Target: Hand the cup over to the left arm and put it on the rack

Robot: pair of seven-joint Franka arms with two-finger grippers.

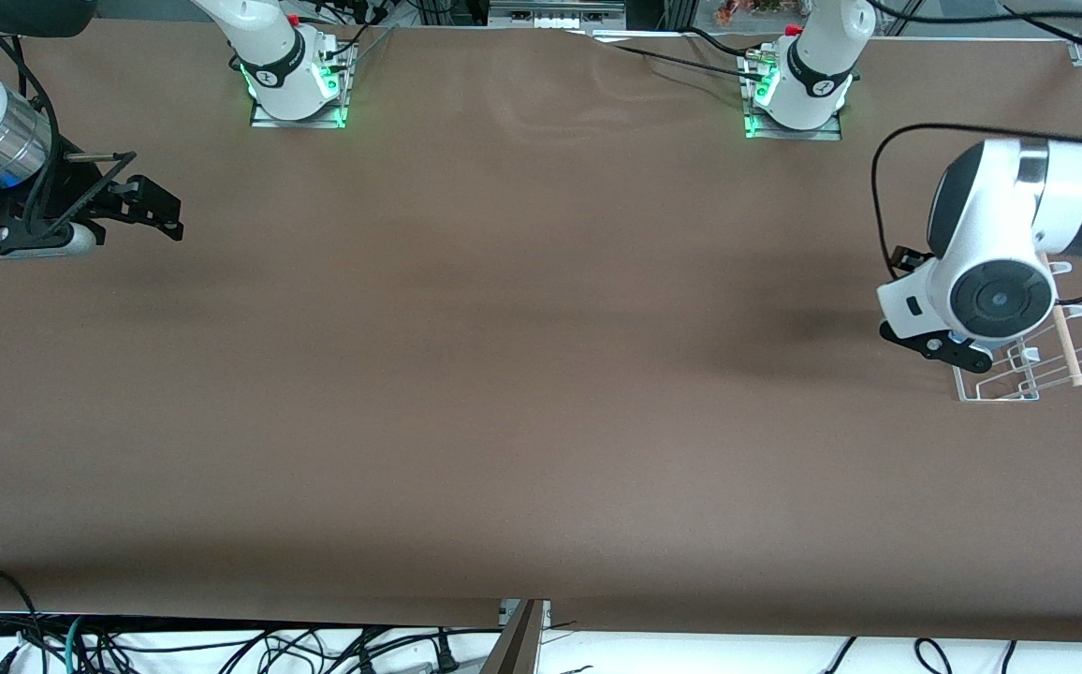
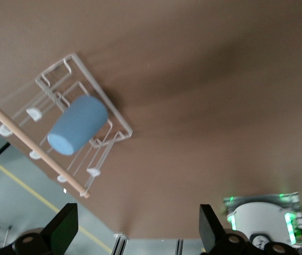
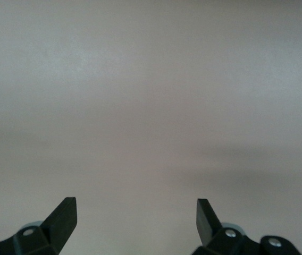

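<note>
The light-blue cup (image 2: 77, 125) lies on its side in the white wire rack (image 2: 104, 95), against the wooden rod (image 2: 34, 148). In the front view the rack (image 1: 1000, 393) sits at the left arm's end of the table, and the left arm's wrist hides the cup. My left gripper (image 2: 137, 215) hangs above the rack (image 1: 943, 346), open, with nothing between its fingers. My right gripper (image 1: 153, 211) waits over the right arm's end of the table. It is open and empty, with only bare table showing under it in the right wrist view (image 3: 136, 204).
The brown table (image 1: 504, 374) spreads between the two arms. The arm bases (image 1: 298, 75) (image 1: 798, 84) stand along its edge farthest from the front camera. Loose cables (image 1: 316, 646) lie below the edge nearest that camera.
</note>
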